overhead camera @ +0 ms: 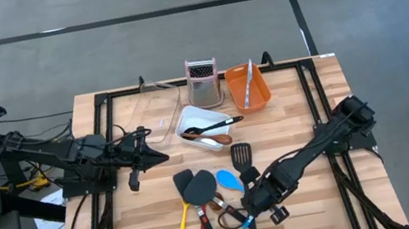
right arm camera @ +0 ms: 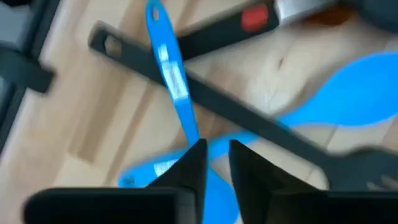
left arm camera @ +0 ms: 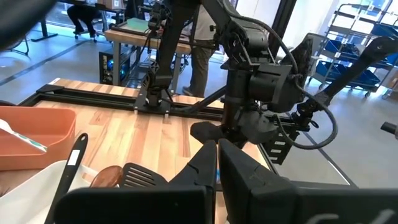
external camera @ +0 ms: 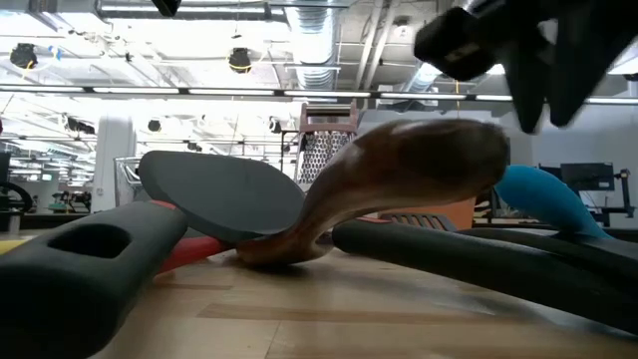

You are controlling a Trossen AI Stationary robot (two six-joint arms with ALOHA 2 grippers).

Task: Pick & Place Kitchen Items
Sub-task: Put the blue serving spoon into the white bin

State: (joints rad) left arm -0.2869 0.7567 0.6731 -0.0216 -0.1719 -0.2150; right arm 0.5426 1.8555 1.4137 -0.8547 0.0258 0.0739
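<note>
Blue spoon handle [right arm camera: 177, 93] lies crossed under the slotted turner [right arm camera: 249, 121] in the front-table pile; right gripper [right arm camera: 214, 165] hovers above, fingers barely parted, holding nothing. Closing could snag both. Left gripper [left arm camera: 214, 171] waits shut.

Right gripper [overhead camera: 248, 215] hides the blue spoon's [right arm camera: 177, 81] handle.

Overhead, table-level (close), two wrist-mounted views

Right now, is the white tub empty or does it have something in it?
Not empty. The high view shows the white tub holding a wooden spoon and a black-handled tool whose handle sticks out over the rim.
</note>
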